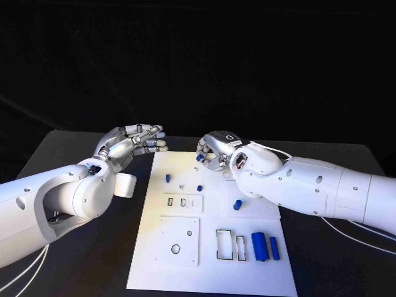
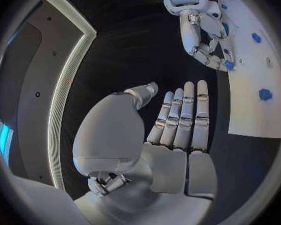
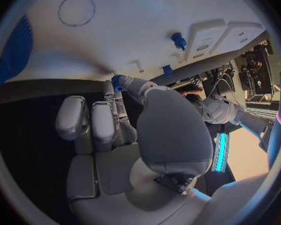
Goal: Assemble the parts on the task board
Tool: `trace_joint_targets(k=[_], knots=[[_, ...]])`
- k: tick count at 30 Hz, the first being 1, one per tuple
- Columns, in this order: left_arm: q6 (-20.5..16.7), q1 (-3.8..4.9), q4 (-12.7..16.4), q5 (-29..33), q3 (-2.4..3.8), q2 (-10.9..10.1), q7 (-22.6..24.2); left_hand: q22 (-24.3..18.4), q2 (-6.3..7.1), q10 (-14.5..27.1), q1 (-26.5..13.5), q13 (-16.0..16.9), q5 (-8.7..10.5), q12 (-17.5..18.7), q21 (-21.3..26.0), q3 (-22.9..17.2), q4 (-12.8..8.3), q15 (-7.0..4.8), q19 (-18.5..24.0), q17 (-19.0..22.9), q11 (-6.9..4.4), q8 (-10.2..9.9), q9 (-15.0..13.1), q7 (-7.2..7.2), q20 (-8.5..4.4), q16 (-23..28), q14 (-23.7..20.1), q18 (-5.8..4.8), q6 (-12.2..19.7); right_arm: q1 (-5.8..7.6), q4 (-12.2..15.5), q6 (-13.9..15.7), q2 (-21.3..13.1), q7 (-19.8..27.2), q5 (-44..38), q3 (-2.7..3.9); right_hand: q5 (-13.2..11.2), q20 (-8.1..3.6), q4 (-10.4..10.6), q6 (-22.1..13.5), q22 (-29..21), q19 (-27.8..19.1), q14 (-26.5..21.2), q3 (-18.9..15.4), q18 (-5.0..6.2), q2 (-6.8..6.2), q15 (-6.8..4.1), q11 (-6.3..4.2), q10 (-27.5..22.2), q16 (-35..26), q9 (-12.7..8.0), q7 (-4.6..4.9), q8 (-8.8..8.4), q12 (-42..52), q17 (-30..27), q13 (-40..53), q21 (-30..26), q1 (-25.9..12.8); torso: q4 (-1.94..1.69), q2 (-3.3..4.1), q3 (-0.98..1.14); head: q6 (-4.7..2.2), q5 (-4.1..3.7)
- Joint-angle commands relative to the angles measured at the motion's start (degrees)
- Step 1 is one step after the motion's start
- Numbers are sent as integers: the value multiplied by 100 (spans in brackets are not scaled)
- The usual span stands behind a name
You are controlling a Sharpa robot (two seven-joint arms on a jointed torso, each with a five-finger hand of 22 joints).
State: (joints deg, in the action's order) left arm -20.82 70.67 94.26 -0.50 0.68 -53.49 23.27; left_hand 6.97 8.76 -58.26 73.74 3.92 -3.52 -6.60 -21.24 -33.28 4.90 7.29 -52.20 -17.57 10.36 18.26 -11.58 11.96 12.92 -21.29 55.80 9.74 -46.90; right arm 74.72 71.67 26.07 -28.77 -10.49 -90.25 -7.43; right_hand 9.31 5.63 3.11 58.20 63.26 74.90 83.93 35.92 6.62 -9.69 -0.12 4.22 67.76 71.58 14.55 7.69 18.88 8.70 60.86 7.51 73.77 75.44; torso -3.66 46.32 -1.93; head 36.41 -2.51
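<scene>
Here, left hand (image 1: 133, 142) hovers off the task board (image 1: 207, 260)'s far left corner, fingers straight and apart, holding nothing | right hand (image 1: 218, 150) at the board's far edge pinches a small blue part (image 1: 200, 158) | more blue parts (image 1: 263, 246) lie near-right.

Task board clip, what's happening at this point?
The right robot hand pinches a small blue part at the far end of the white task board. The left robot hand hovers beside the board's far left corner, fingers straight and holding nothing. Several blue parts lie at the board's near right.
</scene>
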Motion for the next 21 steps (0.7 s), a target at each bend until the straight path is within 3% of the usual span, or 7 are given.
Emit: trace_joint_targets(k=[1, 7, 11, 13, 21], knots=[[71, 12, 9, 10, 5, 9, 19, -9, -43, 22, 12, -3, 21, 40, 25, 22, 2, 13, 6, -7, 10, -31, 0, 186, 31, 33, -26, 68, 32, -7, -23, -170, 9, -11, 10, -3, 15, 9, 14, -52, -9, -54, 53, 42, -99, -44, -20, 5, -46, 20, 635, -5, 185, -29, -7, -11, -29, -44, -8, 14, -4, 0, -5], [63, 18, 15, 12, 5, 6, 30, -10, -43, 24, 11, -2, 21, 42, 25, 23, 3, 14, 6, -9, 11, -32, 0, 187, 31, 34, -26, 68, 35, -7, -43, -196, 19, -15, 22, -3, 17, 36, 28, -181, -65, -105, 33, 79, -86, -86, 15, 51, -167, -5, 675, 43, 156, -88, -68, -35, -77, -76, -10, 21, -1, -7, 1], [71, 22, 15, 15, 5, 6, 31, -10, -44, 26, 10, -2, 21, 45, 25, 24, 4, 15, 7, -10, 12, -35, 1, 189, 32, 35, -27, 68, 39, -7, -47, -210, 25, -2, 27, -3, 15, 88, 50, -436, -141, -175, 2, 117, -68, -187, 79, 129, -347, -42, 662, 136, 14, -164, -147, -71, -146, -129, -7, 23, 1, 3, 21], [73, 24, 16, 15, 5, 4, 29, -11, -44, 27, 10, -2, 21, 46, 25, 25, 5, 15, 7, -11, 13, -36, 1, 190, 32, 36, -27, 68, 40, -6, -39, -209, 21, 7, 29, -3, 4, 132, 58, -612, -232, -248, -13, 70, -46, -311, 125, 181, -507, -48, 642, 187, -105, -199, -181, -104, -222, -180, -3, 27, 4, 6, 31], [96, 28, 4, 20, 5, 3, 24, -12, -43, 35, 6, -2, 21, 54, 26, 30, 9, 18, 8, -16, 18, -44, 2, 196, 34, 40, -29, 67, 53, -7, 183, -86, -176, 16, 12, -3, -3, 207, 39, -867, -504, -458, -117, -219, 17, -480, 193, 257, -947, -141, 609, 248, -363, -182, -378, -180, -461, -153, 8, 25, 11, 15, 50]])
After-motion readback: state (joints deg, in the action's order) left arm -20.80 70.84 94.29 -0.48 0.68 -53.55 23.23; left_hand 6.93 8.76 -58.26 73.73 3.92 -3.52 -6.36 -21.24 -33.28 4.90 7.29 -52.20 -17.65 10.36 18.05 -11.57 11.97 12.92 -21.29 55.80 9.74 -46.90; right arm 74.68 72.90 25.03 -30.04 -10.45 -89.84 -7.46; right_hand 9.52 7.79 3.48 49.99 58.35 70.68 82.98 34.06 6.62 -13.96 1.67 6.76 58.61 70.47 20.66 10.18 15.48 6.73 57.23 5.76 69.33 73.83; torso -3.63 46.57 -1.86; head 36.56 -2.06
